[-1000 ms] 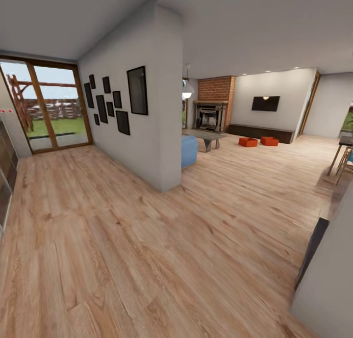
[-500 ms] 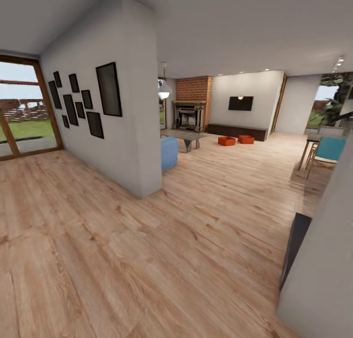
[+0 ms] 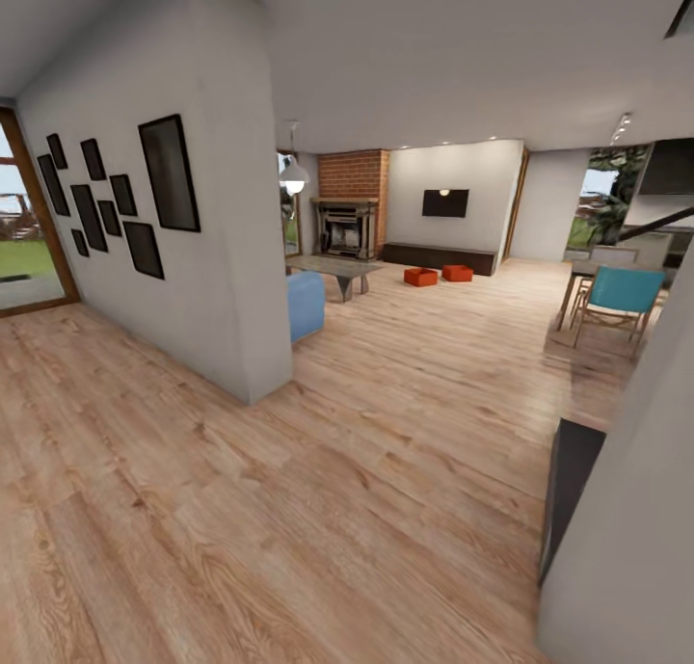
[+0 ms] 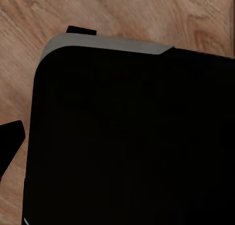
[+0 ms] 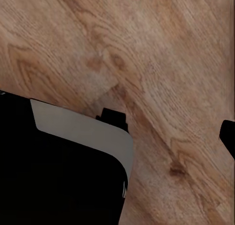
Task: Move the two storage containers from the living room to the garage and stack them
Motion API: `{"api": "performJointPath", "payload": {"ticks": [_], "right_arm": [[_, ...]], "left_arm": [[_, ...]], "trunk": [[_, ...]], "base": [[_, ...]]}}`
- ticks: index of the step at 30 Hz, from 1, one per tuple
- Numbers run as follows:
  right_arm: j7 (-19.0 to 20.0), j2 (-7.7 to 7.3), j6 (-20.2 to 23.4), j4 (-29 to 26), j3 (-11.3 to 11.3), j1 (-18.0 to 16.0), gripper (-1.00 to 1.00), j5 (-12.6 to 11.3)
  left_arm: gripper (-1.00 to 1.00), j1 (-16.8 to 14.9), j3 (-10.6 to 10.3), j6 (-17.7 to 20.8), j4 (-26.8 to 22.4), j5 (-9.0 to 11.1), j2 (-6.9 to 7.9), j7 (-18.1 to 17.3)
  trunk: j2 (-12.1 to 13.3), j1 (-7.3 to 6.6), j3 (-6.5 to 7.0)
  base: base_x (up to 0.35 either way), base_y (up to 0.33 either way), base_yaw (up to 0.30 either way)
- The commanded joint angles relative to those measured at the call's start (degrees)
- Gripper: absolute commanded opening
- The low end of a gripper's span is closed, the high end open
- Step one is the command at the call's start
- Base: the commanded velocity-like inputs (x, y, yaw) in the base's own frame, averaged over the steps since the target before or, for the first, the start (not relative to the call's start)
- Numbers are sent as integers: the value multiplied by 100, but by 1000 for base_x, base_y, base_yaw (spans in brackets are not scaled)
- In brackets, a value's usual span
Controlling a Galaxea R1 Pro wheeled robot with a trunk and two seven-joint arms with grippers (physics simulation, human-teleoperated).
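Observation:
The two storage containers, small orange-red boxes, sit side by side on the light wood floor at the far end of the living room: one container (image 3: 420, 277) on the left, the other container (image 3: 457, 273) just to its right. They lie in front of the long dark low cabinet (image 3: 440, 256), below the wall TV (image 3: 445, 202). Both are far from me. In the left wrist view one dark fingertip (image 4: 10, 142) shows at the picture's edge beside my black body. In the right wrist view one dark fingertip (image 5: 228, 137) hangs over wood planks.
A white partition wall (image 3: 207, 259) with black picture frames stands at my left, a blue seat (image 3: 306, 304) behind its end. Beyond are a low coffee table (image 3: 334, 268) and brick fireplace (image 3: 349, 216). A teal chair (image 3: 617, 300) and a table stand right; a grey wall corner (image 3: 627, 510) is close right.
The whole view has swung to the right and moved a little forward: the glass doors slid off to the left and the teal chair came into sight. The containers have not moved.

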Motion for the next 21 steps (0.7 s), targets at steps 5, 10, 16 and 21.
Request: {"api": "performJointPath", "payload": {"ticks": [5, 10, 16, 21], "right_arm": [[15, 6, -34, 18, 44, -6, 100, -59], [15, 3, -34, 18, 43, -6, 100, -59], [18, 1, -28, 16, 48, -6, 100, -59], [23, 1, -26, 18, 51, -6, 100, -53]], "left_arm": [[100, -1, 20, -9, -2, 47, 0, -27], [100, -1, 18, -6, 0, 49, 0, -27], [100, -1, 16, -6, -1, 54, 6, -22], [100, -1, 15, -6, -1, 54, 6, -27]], "trunk": [[-2, 3, -5], [-2, 3, -5], [-2, 3, -5], [-2, 3, -5]], "base": [[326, 0, -2], [325, 0, 0], [325, 7, -139], [325, 68, -273]]}}
